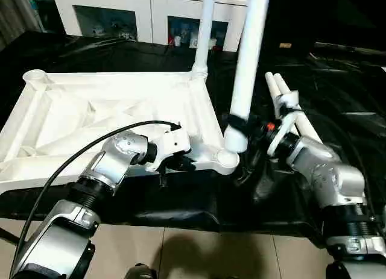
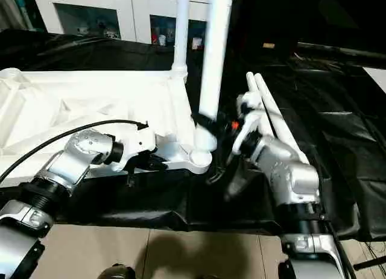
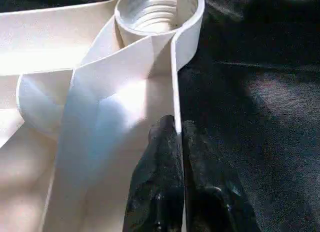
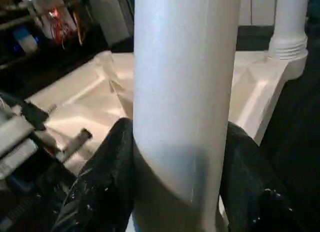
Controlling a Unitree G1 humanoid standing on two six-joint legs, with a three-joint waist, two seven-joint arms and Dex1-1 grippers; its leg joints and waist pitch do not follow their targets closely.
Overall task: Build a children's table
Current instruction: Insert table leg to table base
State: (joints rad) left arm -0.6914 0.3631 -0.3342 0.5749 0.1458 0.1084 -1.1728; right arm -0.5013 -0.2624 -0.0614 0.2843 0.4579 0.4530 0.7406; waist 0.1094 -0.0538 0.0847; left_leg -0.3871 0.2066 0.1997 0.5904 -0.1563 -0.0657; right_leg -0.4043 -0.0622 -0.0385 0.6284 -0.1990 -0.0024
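One leg (image 1: 204,32) already stands at the upper middle of the head view; the tabletop (image 1: 72,110) lies upside down at left. Left wrist view: left gripper (image 3: 178,142) pinches the rim. Right wrist view: right gripper (image 4: 180,157) clamps the second leg (image 4: 185,66), probably needing twisting into its corner socket (image 1: 228,160).

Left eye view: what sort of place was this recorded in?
Probably an indoor lab or workshop: a work table draped in black sheeting, a white cabinet with glass doors and small items behind it, and a tiled floor at the near edge.
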